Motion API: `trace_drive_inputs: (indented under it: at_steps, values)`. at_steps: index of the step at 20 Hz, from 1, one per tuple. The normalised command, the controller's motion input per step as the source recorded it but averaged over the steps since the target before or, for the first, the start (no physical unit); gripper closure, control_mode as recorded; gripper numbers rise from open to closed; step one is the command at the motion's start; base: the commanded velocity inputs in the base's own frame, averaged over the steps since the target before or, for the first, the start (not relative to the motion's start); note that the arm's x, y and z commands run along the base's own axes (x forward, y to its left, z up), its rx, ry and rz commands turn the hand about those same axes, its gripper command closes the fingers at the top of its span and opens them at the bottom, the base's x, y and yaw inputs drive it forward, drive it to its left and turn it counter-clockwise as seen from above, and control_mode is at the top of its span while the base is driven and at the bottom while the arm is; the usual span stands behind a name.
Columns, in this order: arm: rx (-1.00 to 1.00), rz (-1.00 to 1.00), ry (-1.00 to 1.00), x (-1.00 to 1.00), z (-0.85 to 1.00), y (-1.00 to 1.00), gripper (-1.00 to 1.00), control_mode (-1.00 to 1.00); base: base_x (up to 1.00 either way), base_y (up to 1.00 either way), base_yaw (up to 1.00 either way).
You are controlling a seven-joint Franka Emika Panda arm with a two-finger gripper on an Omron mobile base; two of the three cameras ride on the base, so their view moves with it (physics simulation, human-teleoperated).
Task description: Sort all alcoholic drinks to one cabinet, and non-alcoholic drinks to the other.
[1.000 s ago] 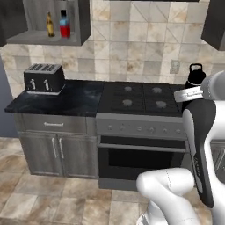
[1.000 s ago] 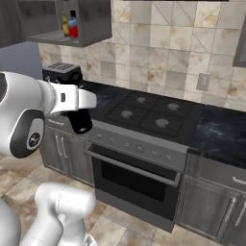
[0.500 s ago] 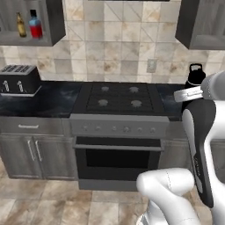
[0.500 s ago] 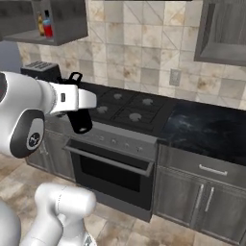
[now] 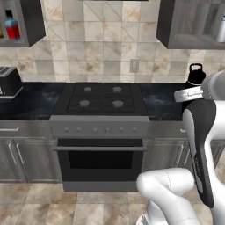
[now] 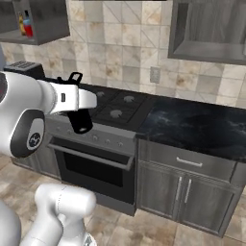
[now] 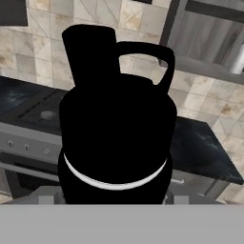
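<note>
My gripper (image 6: pixel 78 102) is shut on the black bottle (image 6: pixel 80 122) with a white band, held upright in the air in front of the stove; the bottle (image 7: pixel 114 128) is close up in the hand view and hides the fingertips. In the left base view the bottle's (image 5: pixel 195 74) top sticks up above my hand. The red bottle with blue shoulders (image 5: pixel 12 27) stands in the open left wall cabinet (image 5: pixel 34 22), with an amber bottle (image 6: pixel 21 24) beside it. A white bottle (image 5: pixel 221 27) stands in the open right wall cabinet (image 5: pixel 166 24).
A black four-burner stove (image 5: pixel 101 99) with an oven below sits in the dark counter (image 6: pixel 202 126). A toaster (image 5: pixel 9 81) stands at the counter's left end. Grey base cabinets run under the counter. An outlet (image 5: pixel 134 65) is on the tiled wall.
The base has driven to the right: toaster and left cabinet have slid toward the left edge and the right cabinet has come into view. The arm holds the black bottle unchanged.
</note>
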Motion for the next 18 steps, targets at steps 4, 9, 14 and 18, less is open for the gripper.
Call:
trace_drive_inputs:
  at_steps: [4,9,14,18]
  values:
    - [0.00,0.00,0.00,0.00,0.00,0.00,1.00,1.00,0.16,-0.50,-0.09]
    - [0.00,0.00,0.00,0.00,0.00,0.00,1.00,1.00,0.30,-0.46,-0.04]
    - [0.00,0.00,0.00,0.00,0.00,0.00,1.00,1.00,0.45,-0.41,0.00]
    - [0.00,0.00,0.00,0.00,0.00,0.00,1.00,1.00,0.47,-0.38,0.00]
